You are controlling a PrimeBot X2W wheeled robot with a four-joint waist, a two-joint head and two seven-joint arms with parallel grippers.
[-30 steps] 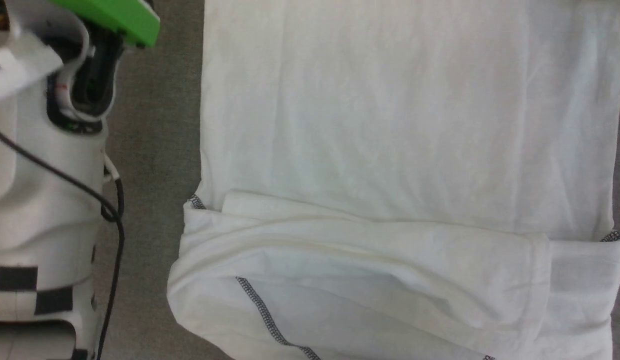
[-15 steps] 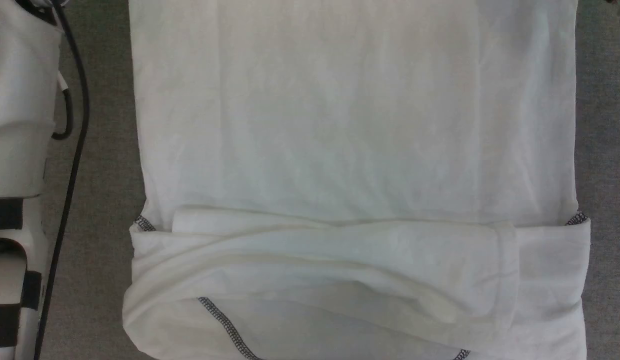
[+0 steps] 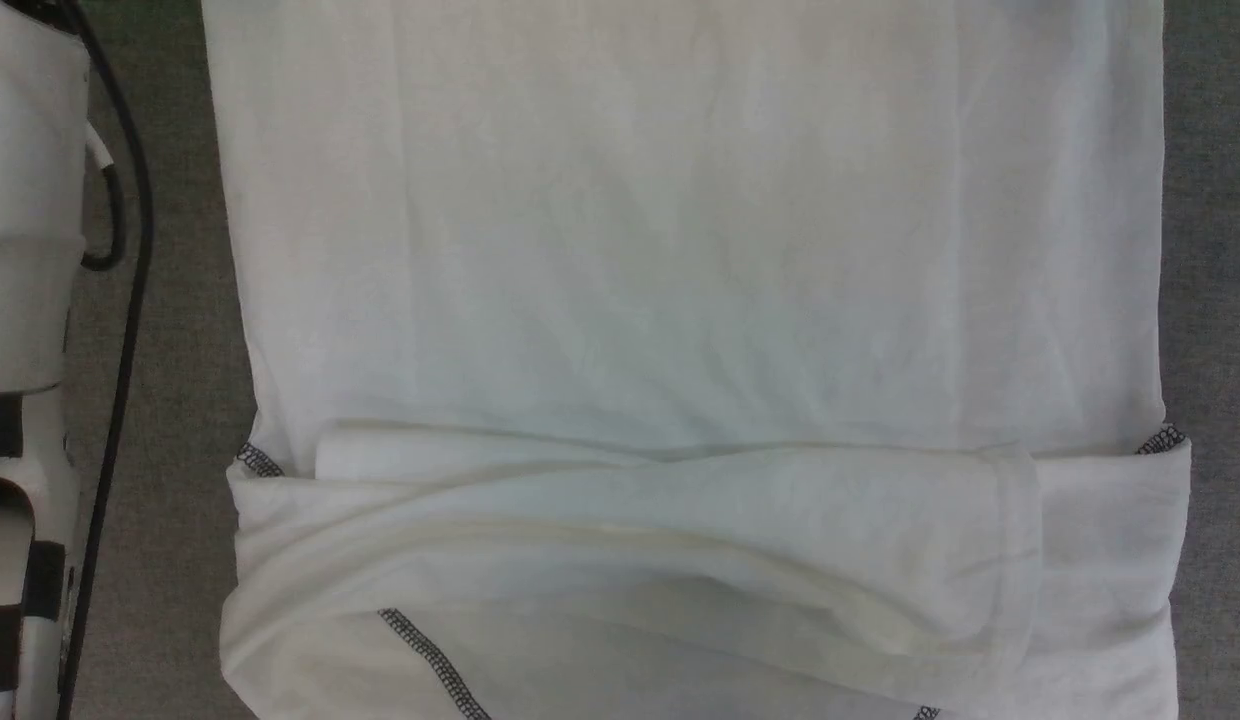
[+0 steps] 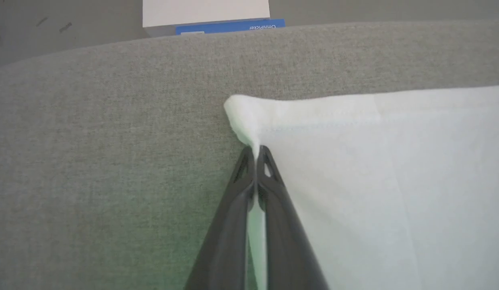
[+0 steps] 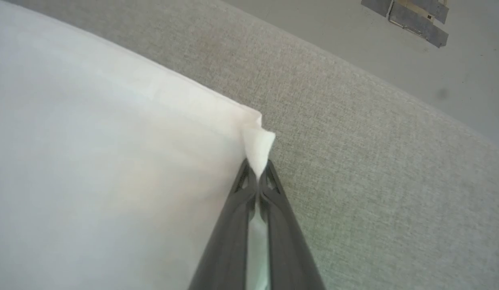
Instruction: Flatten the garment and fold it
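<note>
Two long dark fingers (image 4: pixel 229 225) of the left gripper (image 4: pixel 255 150) are shown closed tight, tip against tip, with a corner of the large white long-sleeved shirt of thin soft fabric (image 4: pixel 394 181) pinched between them. A strip of the cloth is seen running down the slit between the fingers. The right gripper (image 5: pixel 256 165) is likewise shown closed, its fingers (image 5: pixel 281 233) clamped on another corner of the shirt, where a small white point of fabric is pushed up past the tips. Each pinched corner is bunched, while the cloth beside it is spread flat on a grey woven fabric surface (image 4: pixel 112 141). In the head view, the shirt (image 3: pixel 680 250) is seen laid out across that grey surface. Nearest the robot, a sleeve (image 3: pixel 680 500) is folded crosswise over the body of the shirt, and dark grey zigzag stitching (image 3: pixel 430 660) is visible along a seam below it and at both side edges. Farther on, the body panel is spread wide and flat, marked by faint creases. At the left edge of the head view, a pale robot forearm (image 3: pixel 25 200) is seen with a black cable (image 3: pixel 130 300) looped beside it. Beyond the far edge of the grey surface, in the left wrist view, a rigid white box with a blue label strip (image 4: pixel 205 12) is seen on a grey floor (image 4: pixel 52 28).
</note>
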